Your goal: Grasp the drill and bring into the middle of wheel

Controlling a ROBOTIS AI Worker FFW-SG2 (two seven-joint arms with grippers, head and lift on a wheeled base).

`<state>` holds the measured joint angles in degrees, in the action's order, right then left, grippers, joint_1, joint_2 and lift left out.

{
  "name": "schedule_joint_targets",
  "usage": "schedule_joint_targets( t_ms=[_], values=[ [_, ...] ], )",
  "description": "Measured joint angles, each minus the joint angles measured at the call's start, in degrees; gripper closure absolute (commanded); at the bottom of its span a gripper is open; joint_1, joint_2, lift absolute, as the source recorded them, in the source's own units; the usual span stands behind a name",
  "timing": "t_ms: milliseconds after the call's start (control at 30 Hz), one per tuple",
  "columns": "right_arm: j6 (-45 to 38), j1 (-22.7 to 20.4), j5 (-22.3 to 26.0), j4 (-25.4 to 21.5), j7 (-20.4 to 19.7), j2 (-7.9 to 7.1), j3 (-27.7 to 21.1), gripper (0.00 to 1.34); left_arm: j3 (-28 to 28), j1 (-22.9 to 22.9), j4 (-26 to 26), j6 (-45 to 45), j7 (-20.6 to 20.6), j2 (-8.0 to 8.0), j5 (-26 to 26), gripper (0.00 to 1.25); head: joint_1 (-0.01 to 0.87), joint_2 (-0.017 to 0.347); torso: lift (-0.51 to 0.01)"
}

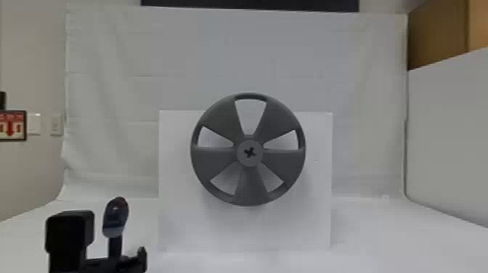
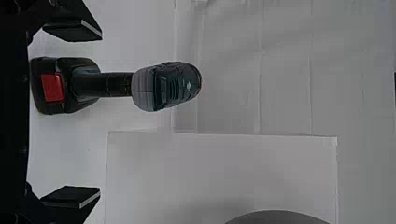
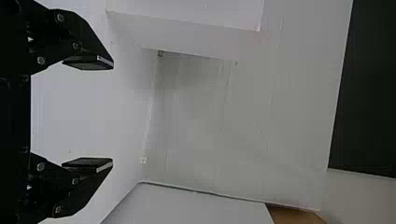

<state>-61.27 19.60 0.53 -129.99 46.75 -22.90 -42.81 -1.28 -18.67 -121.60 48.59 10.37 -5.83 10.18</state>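
"What can you make out from over there?"

"In my head view the left claw (image 1: 100, 264) pokes in at the bottom edge, cut off there. It hides the base of the drill (image 1: 115, 222); I get the rounded top and a bit of handle."

"Have you got hold of it?"

"No. My left wrist view has the fingers wide apart, gripping nothing. The drill is upright in the gap, closer to one finger. Its back faces me, so its front end is hidden. I can't tell if its base touches the claw."

"And the wheel (image 1: 218, 159)?"

"Whole in the head view, upright before a white board (image 1: 174, 218), well to the drill's right. My left wrist view crops it to a sliver of rim."

"The right claw (image 3: 112, 114)?"

"Part open, empty, its base cut off by the view's edge."
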Motion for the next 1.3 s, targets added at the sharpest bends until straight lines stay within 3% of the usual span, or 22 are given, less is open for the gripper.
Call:
schedule_joint_targets(
  t_ms=[1300],
  values=[
    [-1.0, -0.5, 0.0, 0.2, 0.0, -0.97, 1.2, 0.52, -1.9, -7.6, 15.3, -7.5, 6.6, 0.96, -2.5, 0.13, 0.0, 0.0, -0.406]
  ],
)
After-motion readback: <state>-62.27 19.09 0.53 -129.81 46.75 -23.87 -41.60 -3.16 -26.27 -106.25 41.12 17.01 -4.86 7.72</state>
